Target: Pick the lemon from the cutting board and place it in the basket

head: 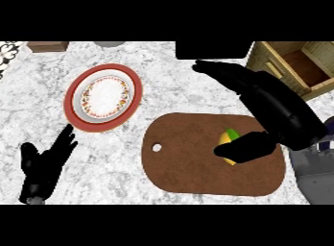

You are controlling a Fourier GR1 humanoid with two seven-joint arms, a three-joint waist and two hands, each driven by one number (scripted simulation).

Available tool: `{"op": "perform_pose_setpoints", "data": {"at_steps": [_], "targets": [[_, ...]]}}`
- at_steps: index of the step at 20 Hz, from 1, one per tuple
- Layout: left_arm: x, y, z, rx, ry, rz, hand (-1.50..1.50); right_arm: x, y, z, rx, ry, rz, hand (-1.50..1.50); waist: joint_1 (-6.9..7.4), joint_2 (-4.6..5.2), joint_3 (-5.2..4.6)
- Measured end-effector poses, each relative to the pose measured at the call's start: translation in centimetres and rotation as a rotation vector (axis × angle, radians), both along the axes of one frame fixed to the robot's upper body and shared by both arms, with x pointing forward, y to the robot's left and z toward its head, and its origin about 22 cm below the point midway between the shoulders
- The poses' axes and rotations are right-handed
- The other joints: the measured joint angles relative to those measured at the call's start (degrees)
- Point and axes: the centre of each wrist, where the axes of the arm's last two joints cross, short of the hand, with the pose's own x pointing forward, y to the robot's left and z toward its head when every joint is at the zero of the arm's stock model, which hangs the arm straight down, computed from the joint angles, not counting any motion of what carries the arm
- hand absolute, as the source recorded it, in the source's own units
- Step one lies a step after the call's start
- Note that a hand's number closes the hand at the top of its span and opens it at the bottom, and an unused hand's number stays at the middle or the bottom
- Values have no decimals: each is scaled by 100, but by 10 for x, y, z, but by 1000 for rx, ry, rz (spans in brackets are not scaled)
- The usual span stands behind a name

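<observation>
Right hand [283, 117] hangs over cutting board [191, 163], fingers [220, 69] straight & stretched past its far edge, gripping nothing; thumb lies across lemon [228, 137], which sits on board's right part, w/ fingers well beyond it. Basket [304, 62] off board's far-right corner. Left hand [46, 166] open, resting left of board

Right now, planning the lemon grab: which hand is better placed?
Right. The right hand is over the board with its thumb at the lemon, and the basket is on that side. The left hand rests open far left, off the board.
</observation>
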Motion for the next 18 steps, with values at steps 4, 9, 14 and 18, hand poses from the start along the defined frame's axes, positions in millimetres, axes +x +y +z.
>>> {"op": "perform_pose_setpoints", "data": {"at_steps": [4,9,14,18], "targets": [[-2,2,0,-1,-1,7,0,-4,-16,50,-170,-20,-36,-150,-17,8,0],[-4,0,-1,-4,-6,10,0,-2,-38,94,-369,74,-22,-150,-25,16,0],[-4,2,-1,-6,-9,6,0,0,-55,118,-500,173,-6,-150,-15,29,4],[-3,4,0,0,-1,-1,0,-3,-63,139,-543,206,2,-150,-2,35,7]]}}
